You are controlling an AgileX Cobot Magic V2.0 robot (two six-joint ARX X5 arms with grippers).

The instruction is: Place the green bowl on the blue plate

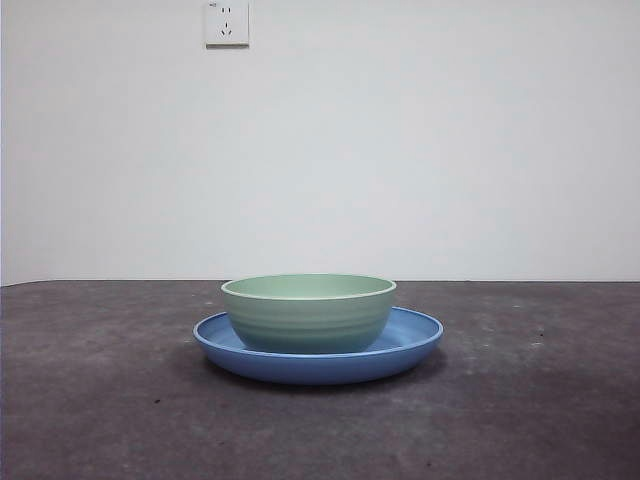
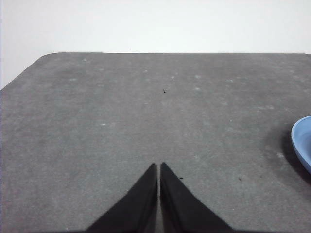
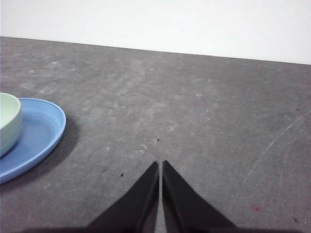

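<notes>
The pale mint-green bowl (image 1: 308,312) stands upright on the wide blue plate (image 1: 415,338) in the middle of the dark table in the front view. In the right wrist view the bowl (image 3: 8,121) and the plate (image 3: 41,133) show at the picture's edge, apart from my right gripper (image 3: 160,165), which is shut and empty over bare table. In the left wrist view only an edge of the plate (image 2: 303,141) shows, and my left gripper (image 2: 159,166) is shut and empty, away from it. Neither arm shows in the front view.
A dark grey table (image 1: 100,400) runs to a white wall behind it. A white wall socket (image 1: 227,22) sits high on the wall. The table's rounded far corner (image 2: 46,56) shows in the left wrist view.
</notes>
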